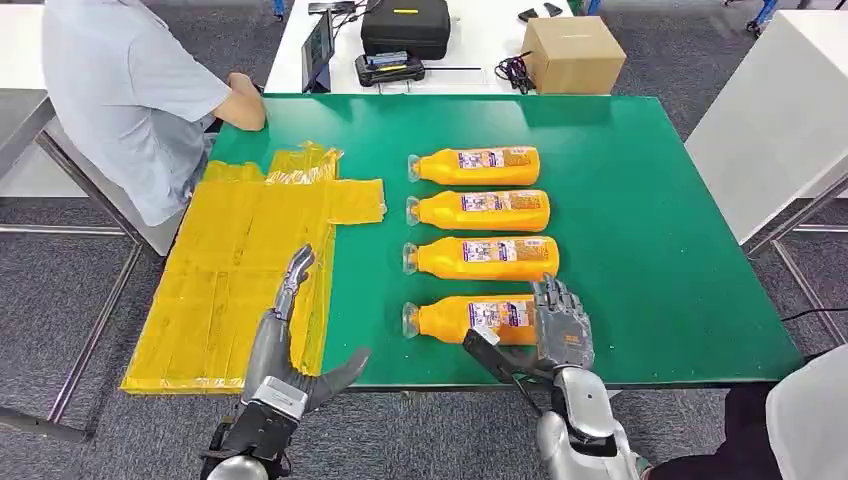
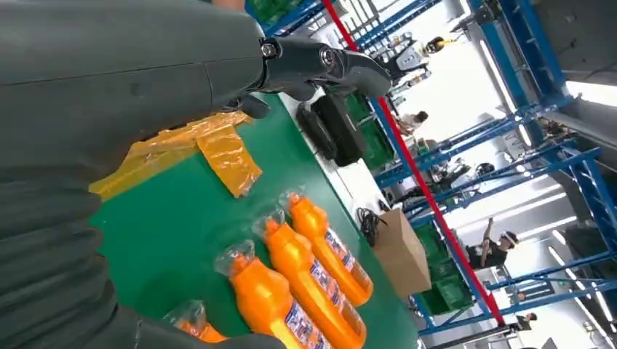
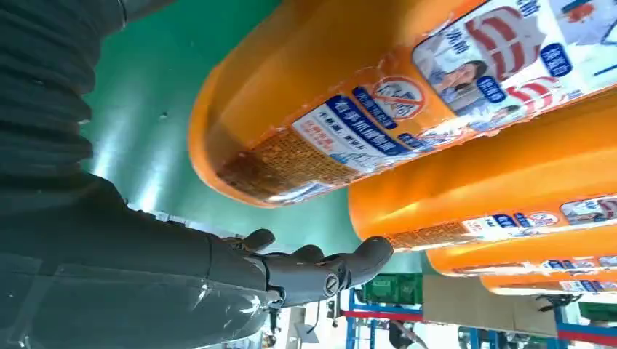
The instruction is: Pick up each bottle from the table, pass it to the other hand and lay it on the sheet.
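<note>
Right hand (image 1: 562,322) poised at base of nearest bottle (image 1: 470,318), fingers spread, holding nothing. Left hand (image 1: 290,340) empty, fingers extended over yellow sheet (image 1: 220,290).

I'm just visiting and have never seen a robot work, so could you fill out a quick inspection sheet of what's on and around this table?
Surface: green table, flat.
Job's things: four orange bottles lying in a row; yellow sheet bare, draped over the table's near edge.
Clutter: nothing seen on the green table.
Hands: left hand open above the sheet; right hand at the base of the nearest bottle, grip not confirmed.
Cables: black bundle on the white table behind.
Surroundings: cardboard box, black case, seated person.
</note>
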Robot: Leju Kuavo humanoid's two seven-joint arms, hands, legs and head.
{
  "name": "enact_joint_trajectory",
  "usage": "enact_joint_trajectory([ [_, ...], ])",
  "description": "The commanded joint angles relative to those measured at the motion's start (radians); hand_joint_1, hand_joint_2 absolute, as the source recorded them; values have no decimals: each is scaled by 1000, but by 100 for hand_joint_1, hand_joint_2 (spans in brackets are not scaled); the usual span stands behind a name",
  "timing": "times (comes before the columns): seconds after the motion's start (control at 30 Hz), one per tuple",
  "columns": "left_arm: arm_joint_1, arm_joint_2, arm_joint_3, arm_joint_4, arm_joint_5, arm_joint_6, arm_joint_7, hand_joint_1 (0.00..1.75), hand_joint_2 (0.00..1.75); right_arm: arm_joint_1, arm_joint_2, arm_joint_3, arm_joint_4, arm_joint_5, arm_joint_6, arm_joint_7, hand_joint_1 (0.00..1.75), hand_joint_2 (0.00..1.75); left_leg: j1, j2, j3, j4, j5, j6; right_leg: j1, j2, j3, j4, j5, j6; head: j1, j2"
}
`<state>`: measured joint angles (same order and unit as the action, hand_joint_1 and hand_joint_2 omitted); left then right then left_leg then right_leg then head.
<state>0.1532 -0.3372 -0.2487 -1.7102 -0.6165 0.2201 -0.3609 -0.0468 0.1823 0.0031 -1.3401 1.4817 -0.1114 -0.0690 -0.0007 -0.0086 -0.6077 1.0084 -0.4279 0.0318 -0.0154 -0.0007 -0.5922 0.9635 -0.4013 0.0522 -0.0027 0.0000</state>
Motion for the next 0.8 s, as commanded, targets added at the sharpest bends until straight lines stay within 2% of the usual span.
enact_joint_trajectory([
  [0.03, -42, -12, -38, 67, 6, 1, 1, 0, 175, -82, -28, -3, 172, -5, -6, -3, 0, 175, 1, 0, 2, -1, -1, -1, 1, 0, 3, -1, 0, -1, 0, 0],
  [0.8, -66, -12, -51, 111, 16, -15, -1, 0, 175, -173, -63, 121, 290, 18, -14, -7, 0, 175, 0, 0, 3, 0, -1, -1, 1, 0, 3, -1, -1, -1, 0, 0],
])
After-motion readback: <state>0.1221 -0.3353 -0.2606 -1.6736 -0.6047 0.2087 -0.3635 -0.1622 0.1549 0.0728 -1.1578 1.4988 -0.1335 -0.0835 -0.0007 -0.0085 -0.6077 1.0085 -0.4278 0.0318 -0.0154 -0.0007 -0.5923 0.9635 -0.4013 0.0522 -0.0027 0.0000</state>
